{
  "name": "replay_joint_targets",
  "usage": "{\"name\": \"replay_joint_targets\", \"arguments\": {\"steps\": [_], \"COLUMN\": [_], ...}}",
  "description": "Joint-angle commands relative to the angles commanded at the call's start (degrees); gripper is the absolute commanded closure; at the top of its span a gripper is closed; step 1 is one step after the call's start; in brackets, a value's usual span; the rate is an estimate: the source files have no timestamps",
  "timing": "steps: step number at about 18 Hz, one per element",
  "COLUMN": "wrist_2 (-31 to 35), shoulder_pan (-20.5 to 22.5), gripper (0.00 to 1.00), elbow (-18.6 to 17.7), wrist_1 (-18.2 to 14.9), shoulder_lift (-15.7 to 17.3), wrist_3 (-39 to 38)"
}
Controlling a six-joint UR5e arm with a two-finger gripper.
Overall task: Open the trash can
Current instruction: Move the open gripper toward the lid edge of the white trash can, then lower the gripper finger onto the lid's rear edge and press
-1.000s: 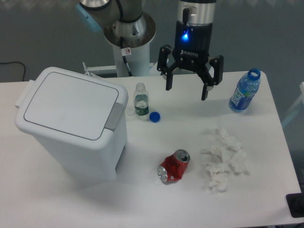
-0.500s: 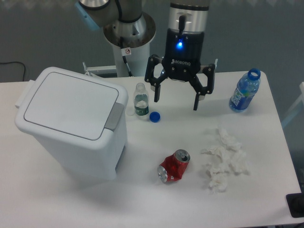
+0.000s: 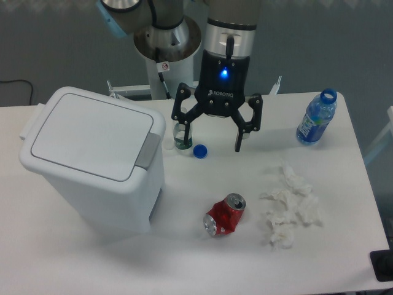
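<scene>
- Viewing from the fixed camera: the trash can (image 3: 92, 166) stands on the left part of the white table (image 3: 184, 258), its flat lid shut and level with the rim, with the grey push tab (image 3: 146, 151) on the edge that faces right.
- Gripper (image 3: 212, 135): hangs above the rear middle of the table with its two fingers spread wide apart and pointing down, holding nothing; a blue light shows on its black body.
- Relation of can to gripper: the trash can lies to the left of the gripper and nearer the camera; the grey tab is the part of the can closest to the left finger, but the two are apart, with bare table between them.
- Small clear bottle (image 3: 182, 136): upright, just right of the can's rear corner, partly covered by the gripper's left finger in this view; whether they touch cannot be told.
- Blue cap (image 3: 199, 150): lies on the table just right of the small bottle, between the two fingers as seen from the camera.
- Blue water bottle (image 3: 315, 118): upright and capped near the rear right edge, well apart from the gripper.
- Crushed red soda can (image 3: 224, 216): on its side near the front middle.
- Crumpled white tissue (image 3: 288, 206): just right of the soda can.
</scene>
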Motion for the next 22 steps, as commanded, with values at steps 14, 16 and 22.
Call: {"name": "replay_joint_targets", "arguments": {"steps": [14, 16, 22], "wrist_2": [-0.09, -0.18, -0.09], "shoulder_pan": [-1.32, -1.58, -2.63], "gripper": [0.00, 0.00, 0.00], "elbow": [-4.04, -4.04, -4.04], "wrist_1": [-0.62, -0.62, -0.62], "shoulder_lift": [0.53, 0.62, 0.62], "wrist_3": [-1.86, -1.86, -1.86]}}
